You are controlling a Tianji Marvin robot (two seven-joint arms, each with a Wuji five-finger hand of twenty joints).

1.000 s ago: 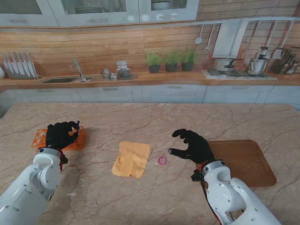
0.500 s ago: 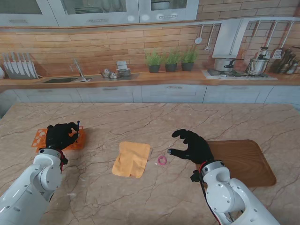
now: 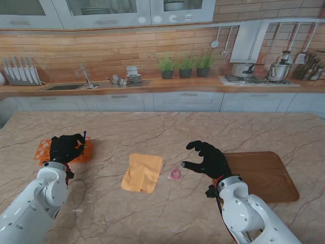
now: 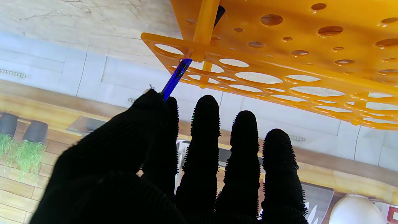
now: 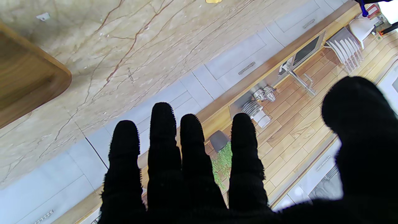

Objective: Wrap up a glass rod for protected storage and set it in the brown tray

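Your left hand point(image 3: 65, 147) sits over the orange rack point(image 3: 84, 155) near the table's left edge, and its fingers point(image 4: 205, 124) are closed on the blue glass rod point(image 4: 174, 79). In the left wrist view you can see the thumb and forefinger pinching the rod's upper end, while its other end runs into a hole at the rack's corner, beside an orange post. The other three fingers lie straight and side by side.

Your right hand point(image 3: 209, 157) hovers over the table point(image 3: 152, 127) toward its right side, holding nothing; the fingers point(image 5: 161, 130) are spread and lightly curled, the thumb standing apart.

The brown tray point(image 3: 269, 175) lies just beside that hand, toward the right edge of the table. The yellow cloth point(image 3: 142, 172) lies flat near the middle of the table, well apart from both hands. A small pink ring point(image 3: 175, 174) lies between the cloth and your right hand.
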